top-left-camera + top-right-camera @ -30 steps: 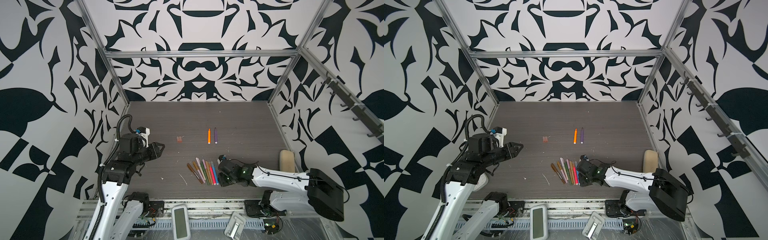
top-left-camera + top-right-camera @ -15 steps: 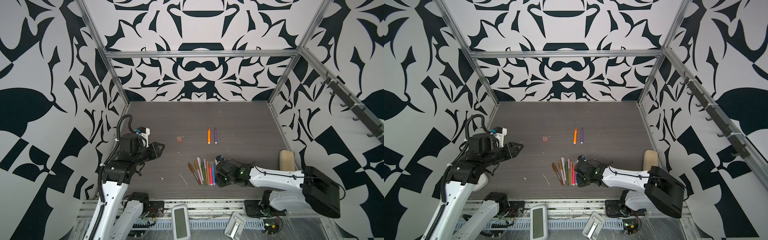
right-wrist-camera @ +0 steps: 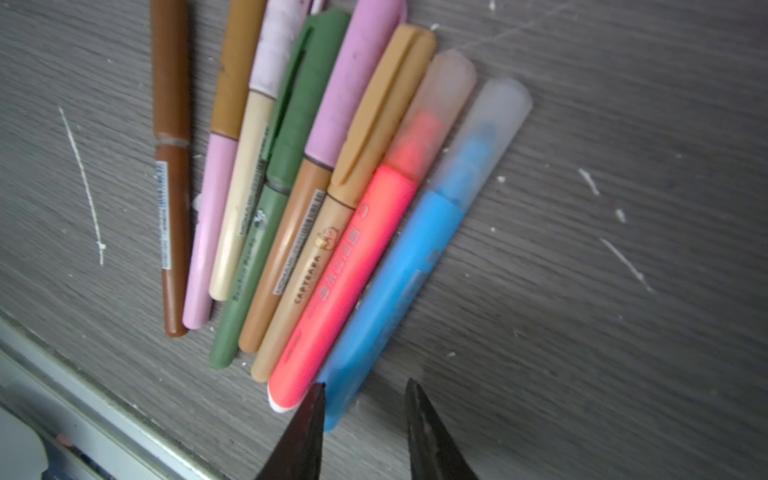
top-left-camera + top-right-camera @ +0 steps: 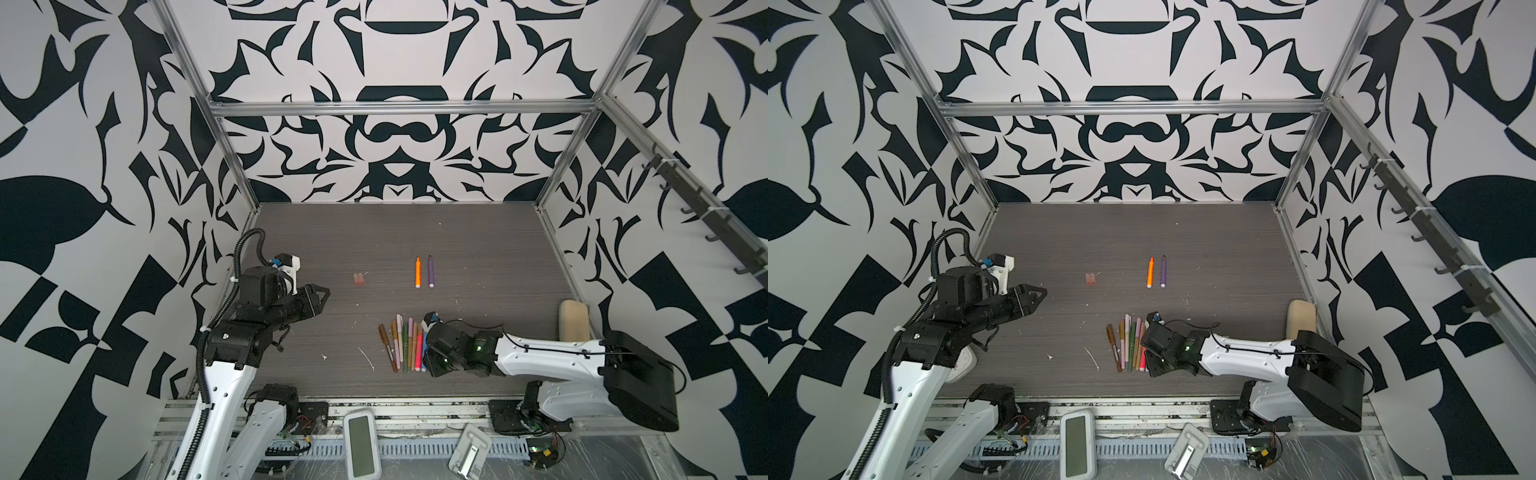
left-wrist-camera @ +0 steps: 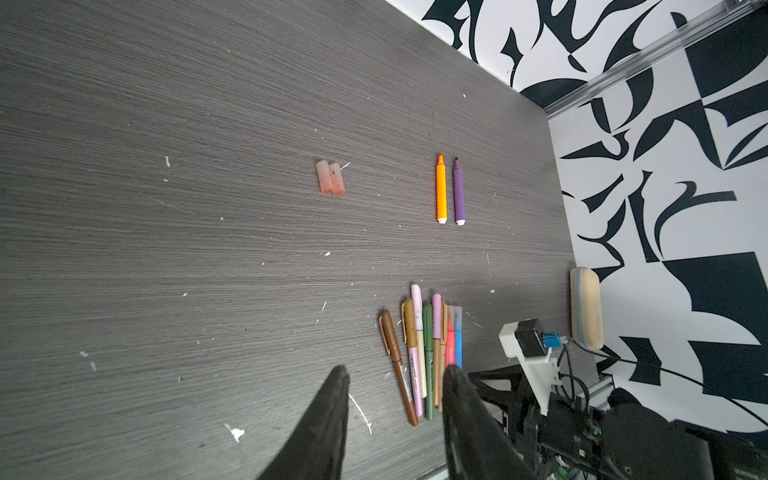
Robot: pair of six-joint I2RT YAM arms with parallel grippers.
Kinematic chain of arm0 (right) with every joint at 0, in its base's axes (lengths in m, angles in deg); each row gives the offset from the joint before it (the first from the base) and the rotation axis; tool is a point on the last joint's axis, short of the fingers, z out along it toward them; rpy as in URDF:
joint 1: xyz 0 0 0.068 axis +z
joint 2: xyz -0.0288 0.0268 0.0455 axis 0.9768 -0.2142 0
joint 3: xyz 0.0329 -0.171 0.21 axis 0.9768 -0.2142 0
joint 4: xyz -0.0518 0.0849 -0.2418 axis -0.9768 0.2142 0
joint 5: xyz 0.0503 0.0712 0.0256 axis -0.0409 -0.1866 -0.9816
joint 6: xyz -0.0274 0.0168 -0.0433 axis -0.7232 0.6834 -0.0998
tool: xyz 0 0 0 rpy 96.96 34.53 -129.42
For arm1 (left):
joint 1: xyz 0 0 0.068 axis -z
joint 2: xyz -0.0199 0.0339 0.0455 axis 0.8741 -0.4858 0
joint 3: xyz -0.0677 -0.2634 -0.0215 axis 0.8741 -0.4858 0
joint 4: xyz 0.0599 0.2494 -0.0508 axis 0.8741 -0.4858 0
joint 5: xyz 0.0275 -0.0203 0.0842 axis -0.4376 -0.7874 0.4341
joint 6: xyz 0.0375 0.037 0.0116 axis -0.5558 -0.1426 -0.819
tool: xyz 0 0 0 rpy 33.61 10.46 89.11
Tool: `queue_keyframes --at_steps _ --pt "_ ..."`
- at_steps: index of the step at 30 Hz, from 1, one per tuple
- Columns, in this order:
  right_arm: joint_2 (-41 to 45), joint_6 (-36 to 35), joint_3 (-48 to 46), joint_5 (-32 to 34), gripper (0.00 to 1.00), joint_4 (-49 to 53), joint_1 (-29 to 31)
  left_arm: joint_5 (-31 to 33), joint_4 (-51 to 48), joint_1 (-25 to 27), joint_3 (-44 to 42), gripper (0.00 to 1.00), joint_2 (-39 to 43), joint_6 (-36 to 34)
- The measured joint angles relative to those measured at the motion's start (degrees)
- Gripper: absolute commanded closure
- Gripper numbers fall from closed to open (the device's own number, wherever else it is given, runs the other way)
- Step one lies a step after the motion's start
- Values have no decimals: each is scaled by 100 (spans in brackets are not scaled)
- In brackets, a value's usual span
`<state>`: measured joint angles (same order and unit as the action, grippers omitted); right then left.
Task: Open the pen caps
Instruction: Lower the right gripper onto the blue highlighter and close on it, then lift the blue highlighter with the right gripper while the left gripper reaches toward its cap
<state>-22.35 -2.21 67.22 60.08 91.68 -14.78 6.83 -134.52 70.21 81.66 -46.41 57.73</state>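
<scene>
My right gripper (image 3: 365, 382) is down low over the bench (image 4: 478, 249), right at the tail end of the blue pen (image 3: 399, 266). Its two fingers are spread apart and hold nothing. One fingertip (image 3: 307, 424) sits just at the blue pen's end.

The blue pen lies at the edge of the bunch of pens (image 4: 405, 345) near the front of the bench, touching the pink-red pen (image 3: 353, 257). The blue pen's see-through cap (image 3: 494, 120) is on, and so is the pink-red pen's cap (image 3: 444, 91).

My left gripper (image 5: 395, 370) is up in the air on the left, with its fingers spread and empty.

Farther back, the orange pen (image 4: 417, 272) and the purple pen (image 4: 431, 272) lie side by side with no caps on. The two pinkish caps (image 4: 359, 279) lie touching each other, to the left of those two pens.
</scene>
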Motion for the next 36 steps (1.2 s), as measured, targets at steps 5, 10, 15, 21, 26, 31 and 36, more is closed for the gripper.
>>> queue_keyframes --at_steps 5,10,15,21,26,31,36 --pt "-302 57 136 83 64 4 85 0 0 0 0 59 0 0" --pt "-450 173 223 269 69 109 131 0 -2 0 0 59 0 0" --pt "-437 358 256 605 74 461 136 0 -2 0 0 59 2 0" --pt "-640 518 450 955 77 863 140 4 -2 0 0 58 -9 0" --pt "-1003 566 789 1099 96 918 146 48 -4 0 0 58 -109 7" --pt "-876 507 728 1217 100 1051 138 103 -13 0 0 56 -125 39" --pt "-302 262 848 1425 100 1650 92 -26 26 0 0 54 -284 201"
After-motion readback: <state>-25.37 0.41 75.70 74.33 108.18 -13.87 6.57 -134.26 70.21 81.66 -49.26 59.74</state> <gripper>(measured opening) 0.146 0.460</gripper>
